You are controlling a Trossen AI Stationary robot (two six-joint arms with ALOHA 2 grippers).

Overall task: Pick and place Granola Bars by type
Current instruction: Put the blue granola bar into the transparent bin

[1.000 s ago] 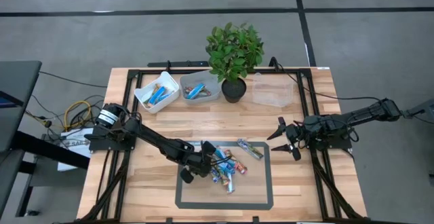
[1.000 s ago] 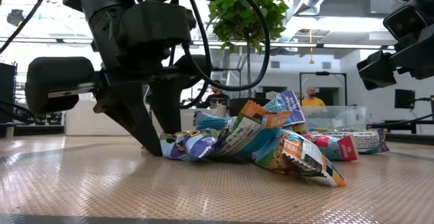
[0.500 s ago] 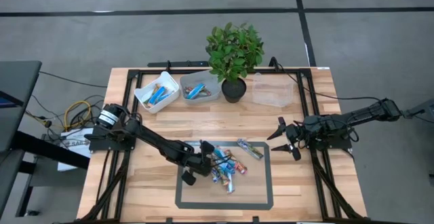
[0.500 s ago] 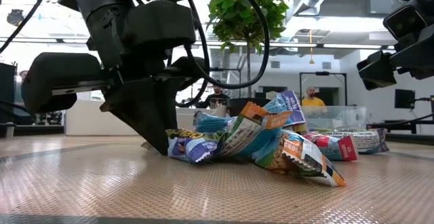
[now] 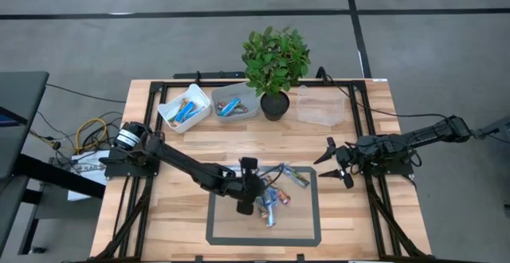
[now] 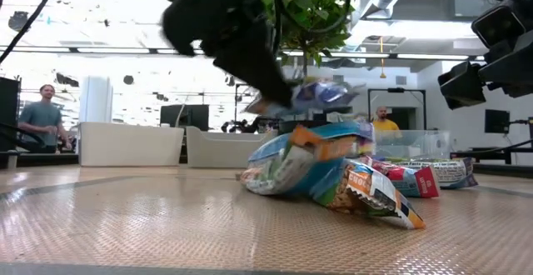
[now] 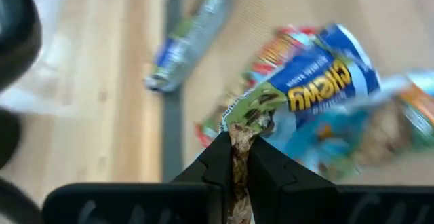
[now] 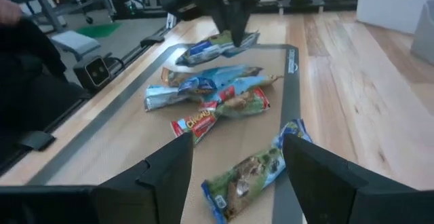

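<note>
Already the left gripper [image 7: 239,157] has its jaws pinched shut on one end of a blue granola bar [image 7: 305,88], whose length sticks straight out ahead of them, raised clear of the heap of bars [image 5: 273,198] on the grey mat [image 5: 307,235]. Across the table, the right gripper [image 5: 339,161] waits with jaws spread wide and empty, farther from the heap.

Potted plant [image 5: 276,64] between translucent tubs [image 5: 320,106].

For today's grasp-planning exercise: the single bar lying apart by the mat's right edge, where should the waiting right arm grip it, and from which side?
Across the middle of the lone bar, coming from above. It lies flat, clear of the pile, so the right gripper, whose fingers are open, can straddle its narrow width.
</note>
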